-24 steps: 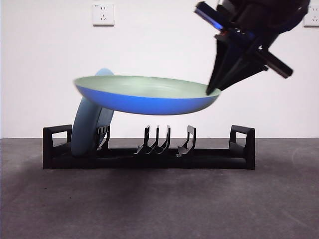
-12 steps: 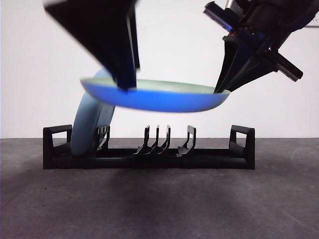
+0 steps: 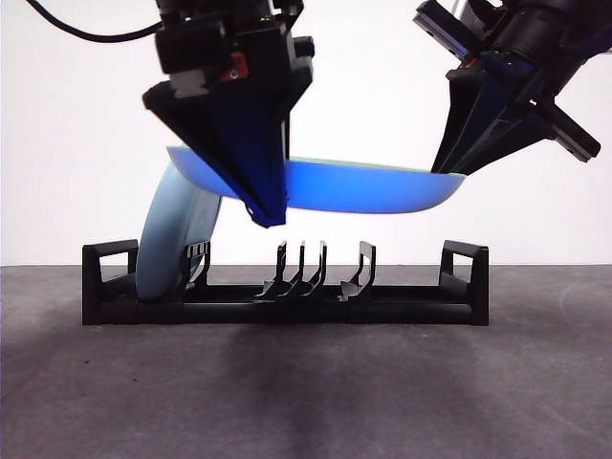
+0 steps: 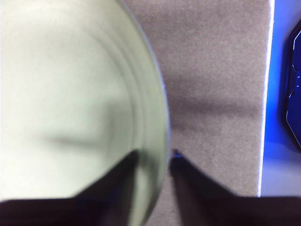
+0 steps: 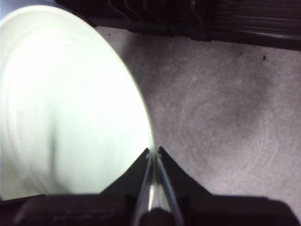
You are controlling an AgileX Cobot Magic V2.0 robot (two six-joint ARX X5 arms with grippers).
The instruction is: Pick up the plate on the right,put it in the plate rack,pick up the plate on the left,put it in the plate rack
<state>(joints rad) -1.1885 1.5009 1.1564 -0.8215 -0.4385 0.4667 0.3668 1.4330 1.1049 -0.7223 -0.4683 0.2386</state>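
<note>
Blue plate point(image 3: 363, 187) w/ pale green inside is held about level in the air, above the middle of the plate rack point(image 3: 285, 287), not touching it. Right claw point(image 5: 154, 151) is pinching the plate's rim, jaws pressed tight on the thin edge; in front view that's the arm at upper right point(image 3: 454, 170). Left claw point(image 4: 153, 157) has its jaws either side of the plate's rim, one over the green inside, one outside, w/ a small gap showing on the outer side, so spread rather than clamped; in front view it comes down from above at centre-left point(image 3: 268, 218), tip just below the plate's near edge. Second, lighter blue plate point(image 3: 172, 244) already stands tilted in the rack's left-end slots. Rack sits on the dark grey bench point(image 3: 306, 382).
</note>
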